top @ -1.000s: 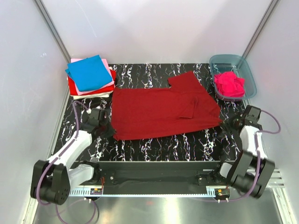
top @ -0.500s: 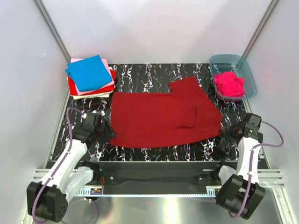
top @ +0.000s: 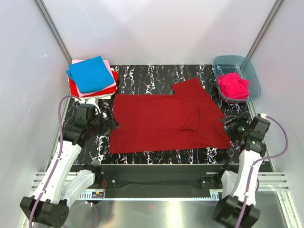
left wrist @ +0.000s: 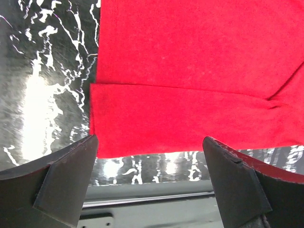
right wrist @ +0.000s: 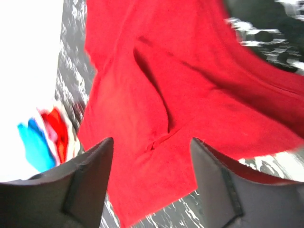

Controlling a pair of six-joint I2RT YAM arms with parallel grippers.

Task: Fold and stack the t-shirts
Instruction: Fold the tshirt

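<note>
We find the dark red t-shirt (top: 166, 121) newly drawn flat toward the desk's (top: 142, 76) near edge; left hand (top: 105, 122) and right hand (top: 231, 124) gape wide, apparently empty, so folding comes next.

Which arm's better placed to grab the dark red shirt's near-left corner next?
Left, likely. The left gripper is open at the dark red shirt's left edge, with that corner framed in its wrist view. The right gripper sits across the shirt.

Red t-shirt (left wrist: 199, 61) lies flat on black marbled worktop (left wrist: 47, 71), folded edge nearest; fingers (left wrist: 61, 185) spread wide, holding nothing.
</note>
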